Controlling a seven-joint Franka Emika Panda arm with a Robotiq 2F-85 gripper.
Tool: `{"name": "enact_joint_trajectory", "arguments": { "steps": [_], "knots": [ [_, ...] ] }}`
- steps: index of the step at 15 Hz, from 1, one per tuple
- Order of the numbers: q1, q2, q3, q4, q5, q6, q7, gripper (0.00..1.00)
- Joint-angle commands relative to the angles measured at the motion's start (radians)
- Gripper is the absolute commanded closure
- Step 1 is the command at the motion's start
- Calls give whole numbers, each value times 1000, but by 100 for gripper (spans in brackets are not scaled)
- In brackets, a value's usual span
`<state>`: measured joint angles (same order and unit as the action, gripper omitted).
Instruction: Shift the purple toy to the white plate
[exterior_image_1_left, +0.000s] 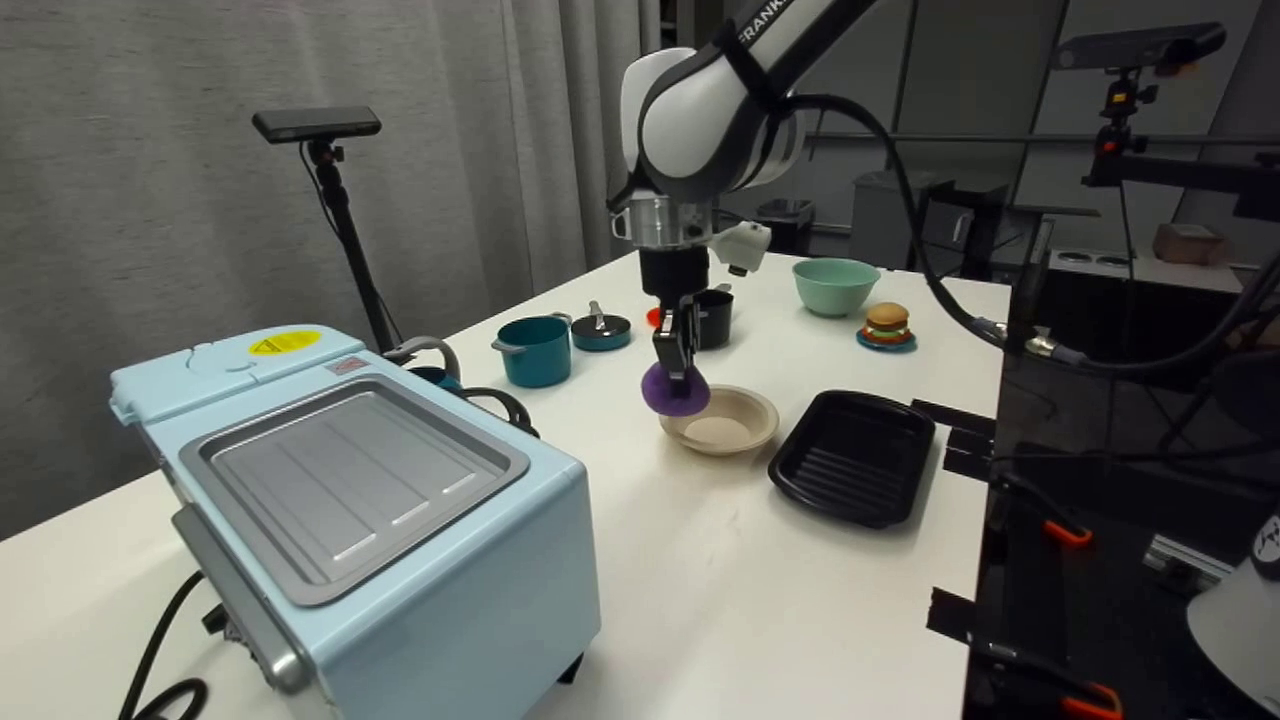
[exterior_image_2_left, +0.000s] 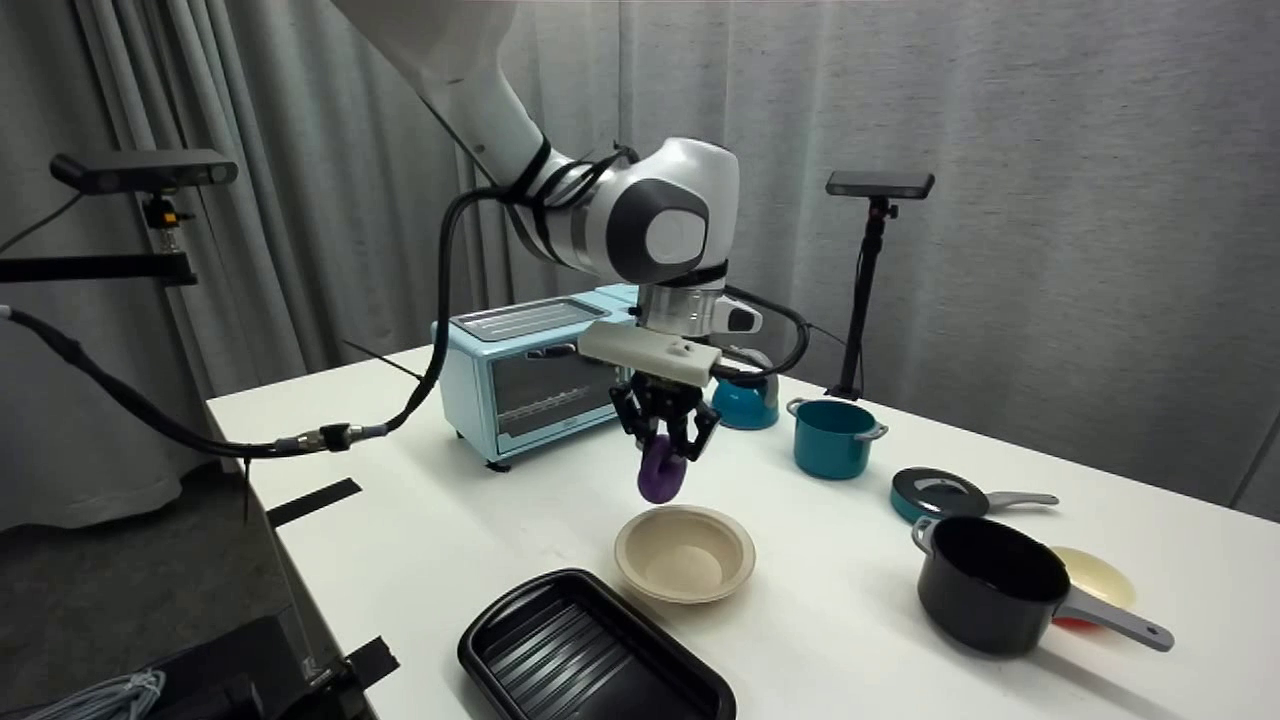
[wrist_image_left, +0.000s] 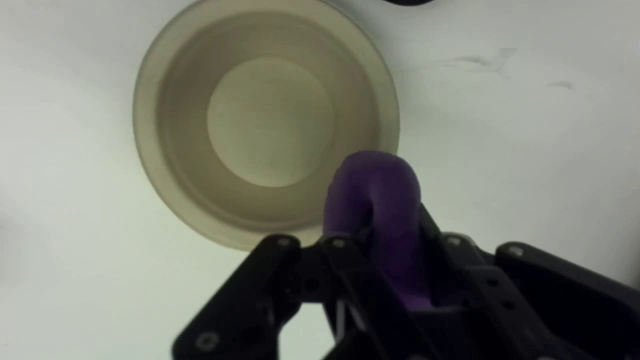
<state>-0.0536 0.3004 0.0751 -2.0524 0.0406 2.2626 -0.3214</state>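
Above the round, matte cream-white dish (exterior_image_2_left: 686, 568), near its rim, the black pincer (exterior_image_2_left: 668, 450) pinches the rounded deep-purple toy (wrist_image_left: 396, 215); transfer seems nearly done, wanting centring, then release.

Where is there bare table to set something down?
Bare patches: between the toaster oven and beige bowl, and between that bowl and the black saucepan. Crowded: around the saucepan, frying pan and yellow dish; also the narrow gap between bowl and black ridged tray.
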Motion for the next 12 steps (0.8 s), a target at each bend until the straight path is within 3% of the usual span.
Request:
{"name": "enact_joint_trajectory", "arguments": {
  "steps": [1, 5, 9, 12],
  "knots": [
    [38, -13, -53, -33, -123, 46, 125, 96],
    [54, 39, -47, -30, -152, 8, 194, 96],
    [102, 100, -58, -19, -191, 39, 303, 96],
    [98, 124, -84, -9, -223, 50, 339, 96]
  ]
}}
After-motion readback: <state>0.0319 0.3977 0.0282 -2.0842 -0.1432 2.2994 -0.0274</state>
